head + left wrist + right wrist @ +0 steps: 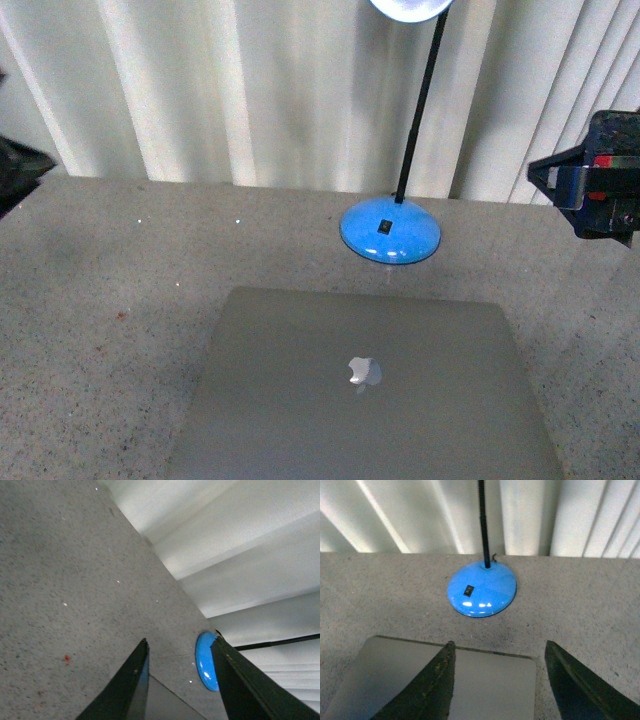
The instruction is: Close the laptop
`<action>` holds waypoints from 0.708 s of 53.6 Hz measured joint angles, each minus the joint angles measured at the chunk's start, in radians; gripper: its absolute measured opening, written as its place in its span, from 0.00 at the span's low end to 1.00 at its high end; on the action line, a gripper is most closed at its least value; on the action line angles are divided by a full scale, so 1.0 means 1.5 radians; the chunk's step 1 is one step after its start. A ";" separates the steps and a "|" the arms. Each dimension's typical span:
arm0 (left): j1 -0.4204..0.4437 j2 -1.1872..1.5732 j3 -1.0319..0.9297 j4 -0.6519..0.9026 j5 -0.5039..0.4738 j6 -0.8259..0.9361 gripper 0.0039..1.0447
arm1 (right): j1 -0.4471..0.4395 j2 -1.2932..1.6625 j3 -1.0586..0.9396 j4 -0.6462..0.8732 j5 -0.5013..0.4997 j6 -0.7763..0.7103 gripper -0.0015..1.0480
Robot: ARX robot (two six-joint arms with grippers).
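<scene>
- Your left claw (pixel 180 642) is open. Its two dark, tapering fingers (pixel 131 685) are spread over the desk (pixel 60 580) with nothing between them, and the lamp base (pixel 205 662) shows past the gap.
- Your right claw (pixel 499 645) is also spread wide and empty. The far edge of the laptop (pixel 490 680) shows between its fingers, with the lamp base beyond.
- The laptop lies shut and flat on the desk, just nearer to you than the lamp base and not touching it. The lid faces up, with the shiny apple logo (pixel 365 372) near its middle.
- Cut off: the laptop's near edge runs out of the bottom of the front view. The left wrist view catches only one corner of it.
- The lamp head (pixel 410 8) is clipped at the top of the front view. Your right claw shows there only in part, raised well to the right of the lamp base.
- A dark shape sits far left of the base, too cropped to name.
- Surfaces: the lid is smooth, matte silver-grey with rounded corners. The desk is grey and speckled. The base is a glossy blue shallow dome with a small black switch and a thin black stem (pixel 420 110).
- A pleated white curtain (pixel 200 90) hangs right behind the base.
- Room: bare desk lies on both sides of the lamp base, and a narrow strip separates it from the laptop's far edge.
</scene>
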 joint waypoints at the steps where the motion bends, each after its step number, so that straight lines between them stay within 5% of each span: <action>1: 0.000 -0.001 0.000 0.000 0.000 -0.002 0.43 | 0.000 0.000 -0.001 0.000 0.001 0.002 0.62; 12: -0.008 -0.002 0.000 -0.001 0.007 -0.029 0.76 | 0.001 0.000 -0.001 0.000 0.002 0.033 0.94; 16: -0.007 0.002 -0.006 0.022 -0.010 -0.008 0.82 | 0.002 0.001 -0.004 0.007 0.011 0.033 0.93; 19: -0.005 0.009 -0.057 0.190 -0.058 0.168 0.69 | 0.007 0.039 -0.065 0.219 0.117 -0.038 0.80; 23: -0.003 -0.033 -0.113 0.275 -0.064 0.379 0.52 | -0.010 0.034 -0.150 0.394 0.137 -0.102 0.63; 33: -0.005 -0.147 -0.209 0.260 -0.064 0.556 0.12 | -0.050 -0.092 -0.237 0.390 0.103 -0.136 0.24; 38: -0.004 -0.194 -0.239 0.242 -0.065 0.569 0.03 | -0.062 -0.140 -0.264 0.367 0.091 -0.139 0.09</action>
